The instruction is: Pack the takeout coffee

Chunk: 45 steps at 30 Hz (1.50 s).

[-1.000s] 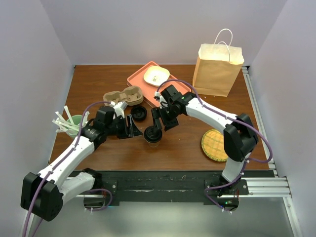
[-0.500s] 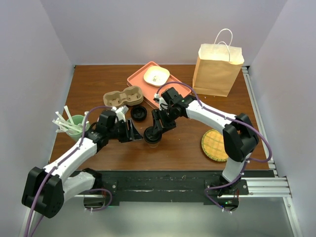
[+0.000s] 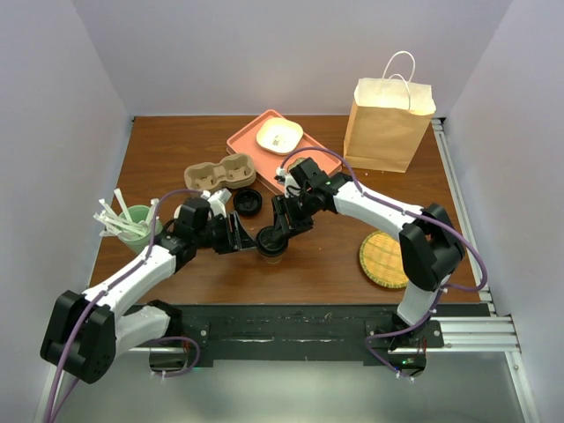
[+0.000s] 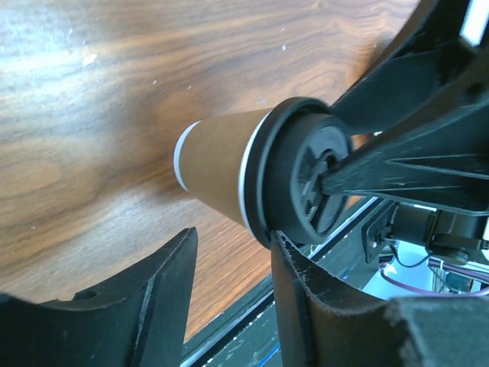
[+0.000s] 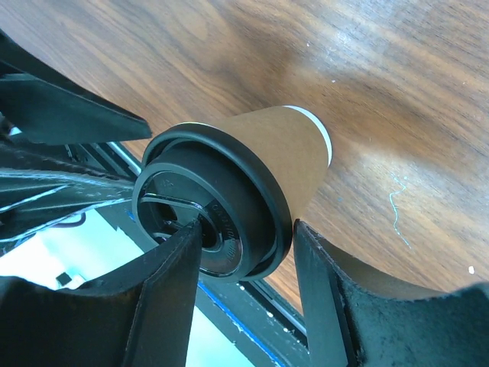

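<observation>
Grasp step: right gripper (image 5: 246,226) half open, closing at takeout coffee's lid; left gripper (image 4: 233,235) half-wide, empty, just beside. Next: both grippers close at the lid.

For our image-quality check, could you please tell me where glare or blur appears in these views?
Top external: evenly lit and sharp. Left wrist: glare streaks the table, near fingers blurred, takeout coffee sharp. Right wrist: sheen on the table, washed-out bright patch lower left.

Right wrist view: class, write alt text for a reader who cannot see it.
The takeout coffee, a brown paper cup with a black lid, stands on the wooden table, its lid flanked by the black fingers of the right gripper.
</observation>
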### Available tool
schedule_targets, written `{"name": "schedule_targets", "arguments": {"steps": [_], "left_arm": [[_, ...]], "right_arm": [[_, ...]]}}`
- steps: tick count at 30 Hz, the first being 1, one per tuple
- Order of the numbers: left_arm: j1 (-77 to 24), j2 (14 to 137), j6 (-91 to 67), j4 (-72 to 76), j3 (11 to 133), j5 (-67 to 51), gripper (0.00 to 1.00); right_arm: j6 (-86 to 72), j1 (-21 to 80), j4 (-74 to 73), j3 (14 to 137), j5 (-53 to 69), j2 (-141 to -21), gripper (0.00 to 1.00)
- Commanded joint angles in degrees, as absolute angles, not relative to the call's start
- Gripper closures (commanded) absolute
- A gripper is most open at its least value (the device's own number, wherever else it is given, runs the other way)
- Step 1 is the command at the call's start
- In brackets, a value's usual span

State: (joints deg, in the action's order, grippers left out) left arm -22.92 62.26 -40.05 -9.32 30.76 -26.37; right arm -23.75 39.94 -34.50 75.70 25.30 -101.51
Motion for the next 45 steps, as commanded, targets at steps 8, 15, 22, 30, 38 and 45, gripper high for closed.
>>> {"name": "schedule_targets", "arguments": {"steps": [8, 15, 22, 30, 38, 45], "left_arm": [[-23.82, 63.89, -39.03, -9.3, 30.14, -21.11, 0.62], [-23.91, 66.44, -37.0, -17.57, 30.5, -13.1, 0.69], [-25.48, 70.31, -38.05, -21.44, 31.29, -8.0, 0.72], [-26.63, 70.66, -39.2, -23.99, 32.25, -4.57, 0.72], [-26.54, 66.18, -36.83, -28.63, 44.45, -9.75, 0.55], [-26.54, 67.5, -32.88, -29.01, 53.7, -13.7, 0.47]], "right_arm": [[-23.82, 39.99, -34.37, 71.46, 21.45, -100.9, 0.5], [-24.26, 39.99, -31.56, 67.5, 20.48, -101.16, 0.54], [-24.35, 39.64, -28.83, 62.85, 18.81, -101.25, 0.57], [-24.0, 39.29, -27.33, 60.29, 17.58, -100.81, 0.59], [-21.54, 39.29, -30.67, 66.16, 21.0, -99.4, 0.58], [-18.63, 39.29, -34.63, 70.49, 23.11, -100.9, 0.58]]}}
